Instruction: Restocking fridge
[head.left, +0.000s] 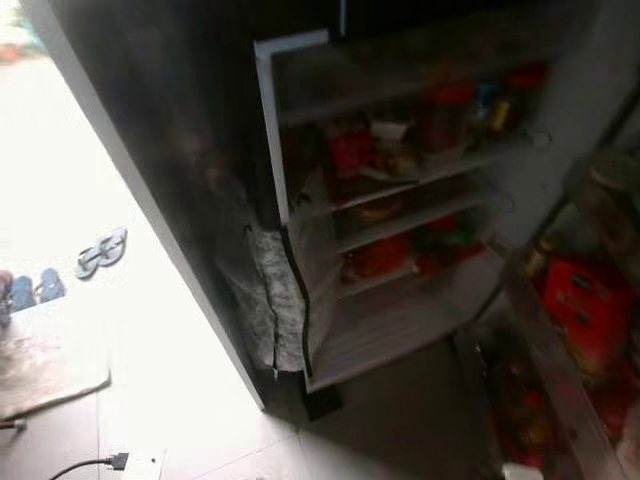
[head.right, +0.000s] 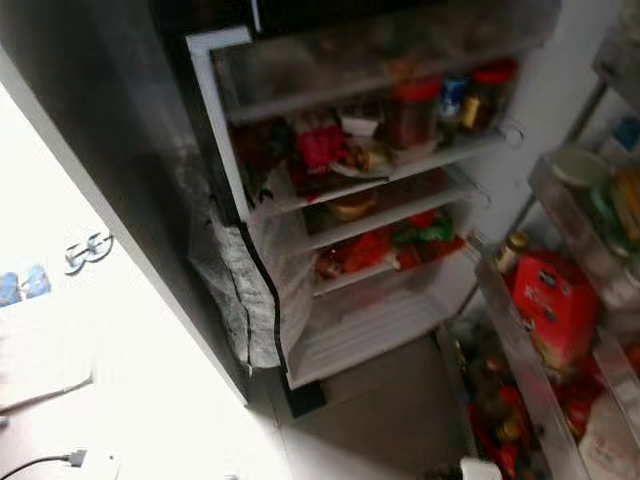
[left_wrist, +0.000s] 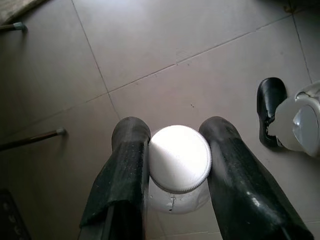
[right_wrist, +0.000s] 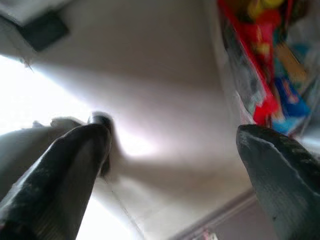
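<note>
The fridge (head.right: 330, 180) stands open before me, its shelves (head.right: 390, 215) crowded with jars, red packets and containers. Its open door (head.right: 545, 390) on the right holds a red carton (head.right: 552, 305) and bottles in the racks. In the left wrist view my left gripper (left_wrist: 179, 165) is shut on a white bottle with a ribbed white cap (left_wrist: 180, 158), held above the tiled floor (left_wrist: 150, 60). In the right wrist view my right gripper (right_wrist: 175, 165) is open with nothing between its fingers, hanging over the floor beside the door's packed racks (right_wrist: 260, 65).
Sandals (head.left: 100, 252) and a mat (head.left: 45, 365) lie on the bright floor to the left. A cable and white plug (head.left: 120, 463) lie near the front. A black finger (left_wrist: 270, 107) and the pale body of my right gripper show beside my left gripper.
</note>
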